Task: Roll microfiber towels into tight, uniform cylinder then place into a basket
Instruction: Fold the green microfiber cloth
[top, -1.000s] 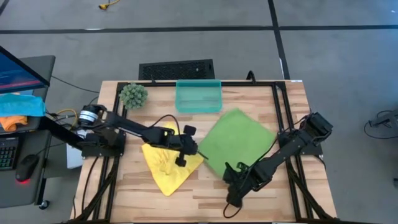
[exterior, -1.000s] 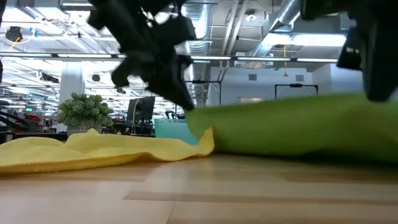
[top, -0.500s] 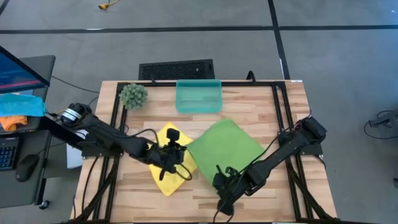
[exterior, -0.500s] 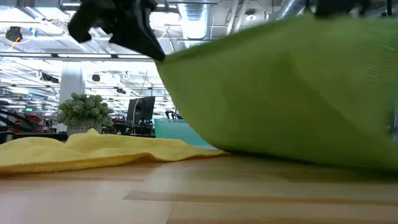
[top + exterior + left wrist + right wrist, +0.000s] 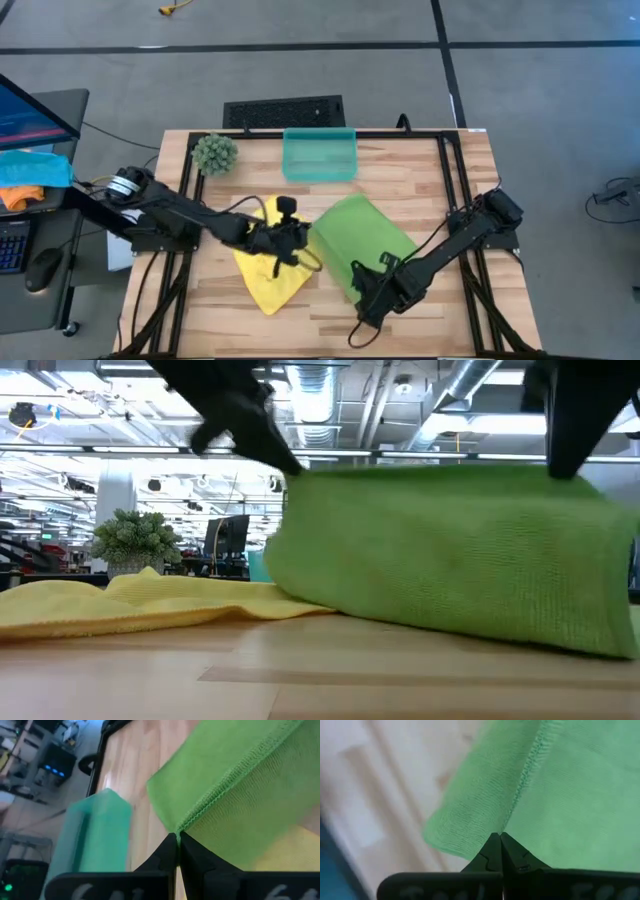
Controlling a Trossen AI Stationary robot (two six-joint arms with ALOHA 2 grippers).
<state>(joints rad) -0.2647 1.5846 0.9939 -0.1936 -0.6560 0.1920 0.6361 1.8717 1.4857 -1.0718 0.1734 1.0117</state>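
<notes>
The lime green towel (image 5: pixel 368 238) is partly raised above the table's middle. Its near-left edge is lifted, and its far part lies on the wood. My left gripper (image 5: pixel 301 238) is shut on that edge's left end. My right gripper (image 5: pixel 366 287) is shut on the same edge's near end. The low view shows the green towel (image 5: pixel 450 550) hanging as a sheet between both grippers. The yellow towel (image 5: pixel 262 268) lies crumpled flat under my left arm. The teal basket (image 5: pixel 320 155) stands at the far edge with nothing showing in it. My left gripper pinches the green towel's stitched hem (image 5: pixel 195 815) between its two fingertips, coming slanting down from the table's left. The held edge is clear of the table and the cloth runs away from the fingers, fairly taut. My right gripper pinches the same towel's stitched hem (image 5: pixel 516 806) at its fingertips, pointing steeply down from above. That end of the edge is lifted and the cloth hangs below and beyond the fingers.
A round green spiky plant ball (image 5: pixel 214 152) sits at the far left corner, beside the basket. A dark frame (image 5: pixel 452 190) runs along the table's sides. Bare wood lies at the table's near edge (image 5: pixel 300 325). A desk with blue and orange cloths (image 5: pixel 30 175) stands off the left.
Both grippers, shut on the green towel's near-left edge, have raised it off the table, first toward the near left, then back toward the far right. The towel, already partly raised a second ago, now stands up and arches over its far part, which has stayed on the wood.
</notes>
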